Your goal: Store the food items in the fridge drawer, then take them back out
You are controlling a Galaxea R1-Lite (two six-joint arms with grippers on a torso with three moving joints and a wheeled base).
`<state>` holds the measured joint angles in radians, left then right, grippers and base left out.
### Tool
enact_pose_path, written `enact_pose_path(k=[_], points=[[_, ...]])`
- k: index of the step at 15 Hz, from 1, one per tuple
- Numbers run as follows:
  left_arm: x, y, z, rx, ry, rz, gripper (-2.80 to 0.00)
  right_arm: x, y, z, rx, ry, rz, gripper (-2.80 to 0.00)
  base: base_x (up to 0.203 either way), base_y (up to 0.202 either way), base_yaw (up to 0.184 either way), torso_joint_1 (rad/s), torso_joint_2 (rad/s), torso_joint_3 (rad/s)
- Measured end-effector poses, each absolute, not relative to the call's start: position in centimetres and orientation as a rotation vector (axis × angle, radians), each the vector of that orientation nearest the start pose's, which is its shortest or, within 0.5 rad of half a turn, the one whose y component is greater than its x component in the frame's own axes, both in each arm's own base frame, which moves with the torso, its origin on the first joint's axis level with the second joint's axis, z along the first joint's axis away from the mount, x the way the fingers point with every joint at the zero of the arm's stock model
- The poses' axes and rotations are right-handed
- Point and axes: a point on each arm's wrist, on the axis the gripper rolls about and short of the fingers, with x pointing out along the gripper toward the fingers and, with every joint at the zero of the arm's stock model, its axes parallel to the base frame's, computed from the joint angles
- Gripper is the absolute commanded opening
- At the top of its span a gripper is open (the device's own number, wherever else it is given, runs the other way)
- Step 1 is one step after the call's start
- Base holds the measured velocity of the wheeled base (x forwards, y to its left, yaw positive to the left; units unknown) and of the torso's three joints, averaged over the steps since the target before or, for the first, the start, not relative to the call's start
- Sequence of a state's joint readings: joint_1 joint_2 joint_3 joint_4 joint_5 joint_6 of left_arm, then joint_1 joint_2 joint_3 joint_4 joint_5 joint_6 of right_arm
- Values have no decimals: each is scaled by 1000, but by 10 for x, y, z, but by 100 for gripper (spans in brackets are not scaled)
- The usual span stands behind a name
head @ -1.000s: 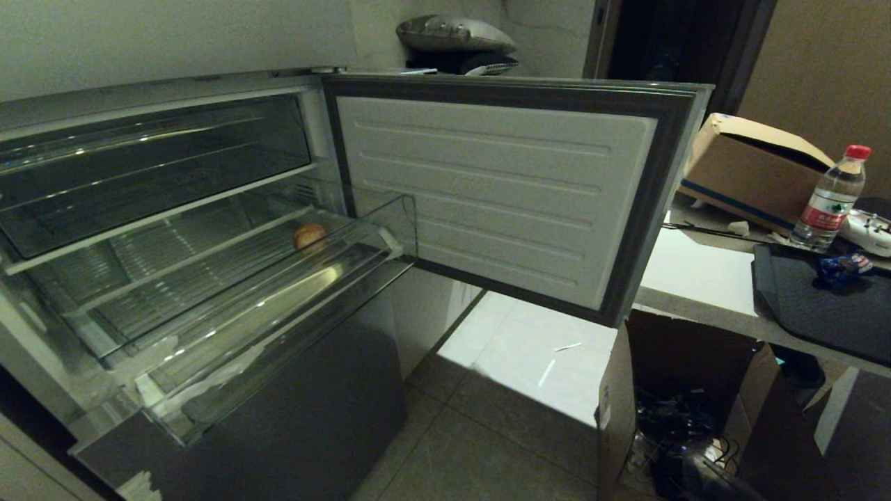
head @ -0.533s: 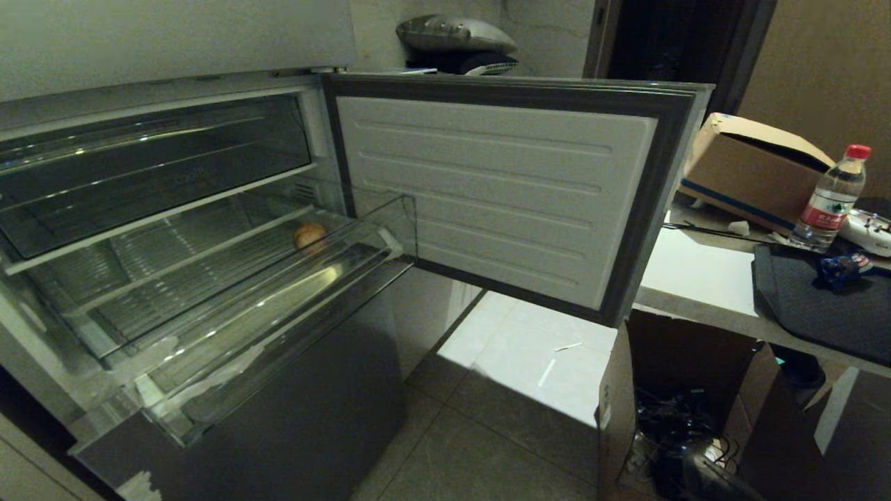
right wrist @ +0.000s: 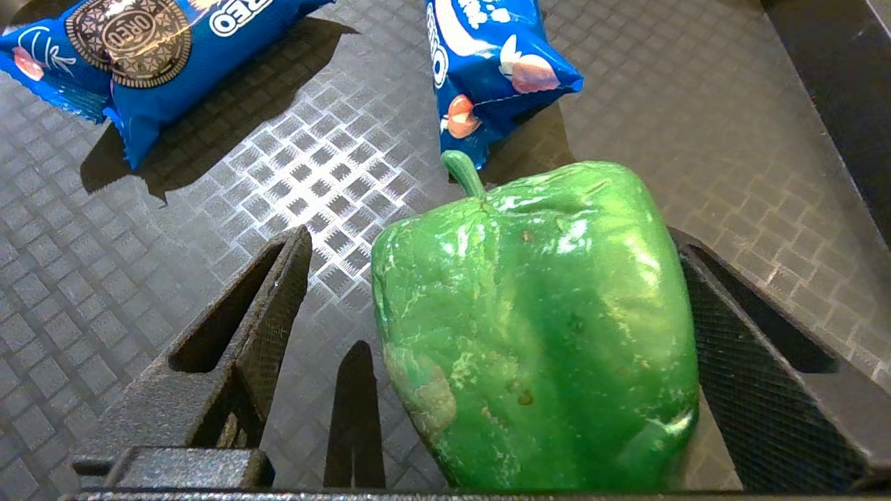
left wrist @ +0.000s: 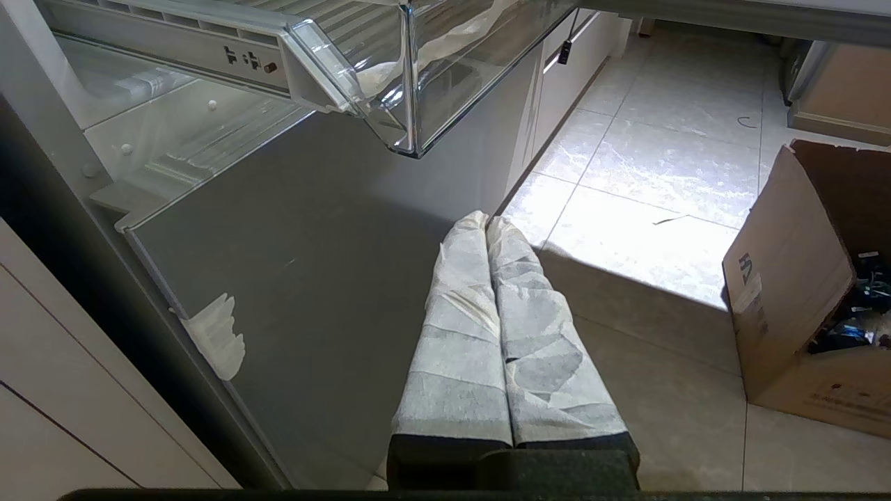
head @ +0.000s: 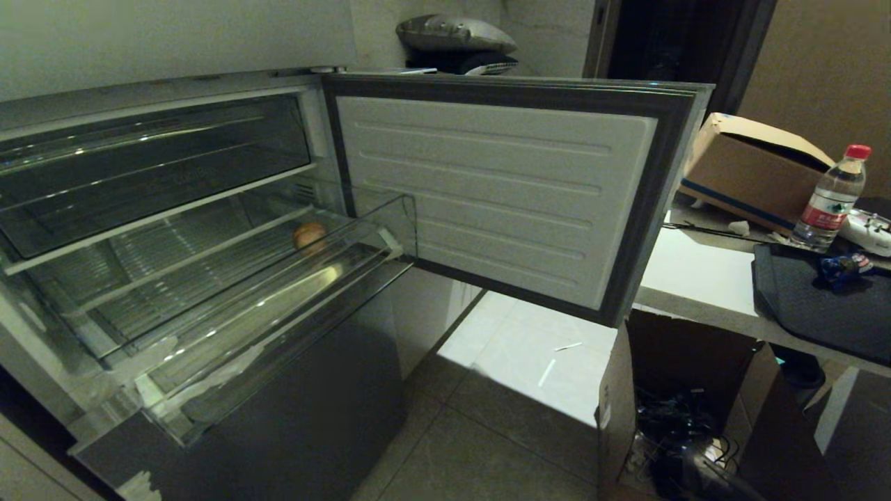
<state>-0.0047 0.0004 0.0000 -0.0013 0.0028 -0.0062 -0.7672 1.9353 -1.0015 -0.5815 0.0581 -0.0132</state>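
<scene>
One potato-like lump (head: 310, 235) sits in your pulled-out fridge drawer (head: 390, 240), while your right gripper (right wrist: 487, 362) spreads its jaws around a green pepper (right wrist: 536, 327) on the dark mat (right wrist: 209, 209), and your left gripper (left wrist: 487, 226) hangs with jaws pressed together.

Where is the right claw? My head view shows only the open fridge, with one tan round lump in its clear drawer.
Observer: The right claw is low over a dark diamond-patterned mat, open and straddling a glossy green bell pepper.
Operator: Gripping it?
Observer: Not yet. One of the fingers stands clearly apart from the pepper's side.
Operator: And the left claw?
Observer: The left claw is shut and holds nothing. It sits parked in front of the fridge's grey steel door panel, near the corner of the clear plastic fridge drawer.
</scene>
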Motion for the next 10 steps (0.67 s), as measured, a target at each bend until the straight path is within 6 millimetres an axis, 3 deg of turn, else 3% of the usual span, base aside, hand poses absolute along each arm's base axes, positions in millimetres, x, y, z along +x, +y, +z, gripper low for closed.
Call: enact_pose_path(k=[1,2,10], points=[[-23,0,76,-6,-1,-2,-280,266,-254,149,132,335,-697,0,0,0,0,0,0,0],[-23,0,76,-6,-1,-2,-280,267,-254,149,131,334,-696,-280,0,0,0,0,0,0],[-23,0,76,-6,-1,-2,-280,263,-244,153,134,344,-682,-280,0,0,0,0,0,0]])
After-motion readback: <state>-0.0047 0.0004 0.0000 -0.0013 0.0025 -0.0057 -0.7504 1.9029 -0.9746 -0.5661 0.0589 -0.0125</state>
